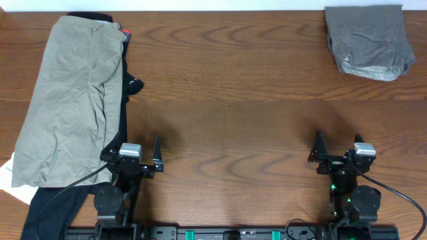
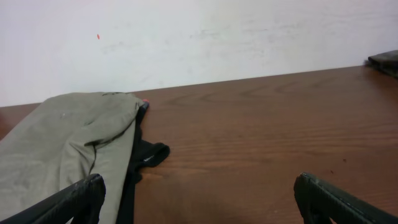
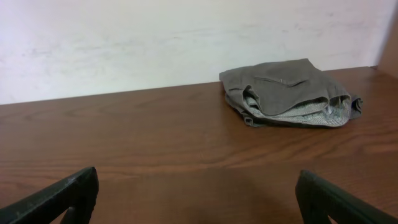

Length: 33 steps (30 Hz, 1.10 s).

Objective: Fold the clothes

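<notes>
Pale khaki-green trousers [image 1: 70, 100] lie wrinkled along the table's left side, on top of black clothes [image 1: 123, 80]; they also show in the left wrist view [image 2: 62, 149]. A darker grey folded garment [image 1: 369, 41] lies at the far right corner and shows in the right wrist view [image 3: 289, 93]. My left gripper [image 1: 139, 155] is open and empty near the front edge, just right of the trousers; its fingers show in the left wrist view [image 2: 199, 202]. My right gripper [image 1: 337, 152] is open and empty near the front right, over bare wood [image 3: 196, 199].
The brown wooden table [image 1: 227, 100] runs to a white wall behind. Something white [image 1: 8, 179] sticks out under the trousers at the front left. A small red bit [image 1: 127, 31] shows by the trousers' far end.
</notes>
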### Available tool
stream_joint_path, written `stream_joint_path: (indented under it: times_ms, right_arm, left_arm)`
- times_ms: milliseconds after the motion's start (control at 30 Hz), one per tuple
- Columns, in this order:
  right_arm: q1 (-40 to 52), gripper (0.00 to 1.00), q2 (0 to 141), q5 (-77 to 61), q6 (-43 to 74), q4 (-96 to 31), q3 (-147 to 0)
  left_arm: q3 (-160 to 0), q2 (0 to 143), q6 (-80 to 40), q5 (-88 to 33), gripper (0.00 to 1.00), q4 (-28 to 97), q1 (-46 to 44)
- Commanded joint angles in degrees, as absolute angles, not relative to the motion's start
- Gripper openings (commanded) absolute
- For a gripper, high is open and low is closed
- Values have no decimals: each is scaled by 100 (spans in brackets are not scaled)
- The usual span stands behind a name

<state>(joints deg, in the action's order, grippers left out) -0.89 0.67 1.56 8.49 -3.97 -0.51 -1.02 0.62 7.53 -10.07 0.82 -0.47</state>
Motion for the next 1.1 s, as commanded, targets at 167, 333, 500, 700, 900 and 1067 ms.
stream_joint_path:
  times_ms: [167, 333, 500, 700, 900, 1067]
  right_arm:
    - [19, 99, 34, 213, 871, -405, -32]
    - [19, 99, 34, 211, 873, -403, -32]
    - [19, 99, 34, -209, 1256, -209, -32]
    - [19, 99, 34, -307, 1457, -388, -32]
    - [19, 99, 38, -460, 1721, -255, -32]
    - [19, 99, 38, -617, 1372, 375, -34]
  left_arm:
    - [-23, 23, 725, -1068, 98, 296, -19]
    - [-23, 23, 725, -1068, 98, 296, -16]
    - [-23, 23, 725, -1074, 98, 250, -19]
    - [-23, 23, 725, -1094, 98, 276, -19]
    - [-23, 23, 720, -1092, 98, 279, -19]
    - [-69, 30, 346, -1087, 98, 257, -16]
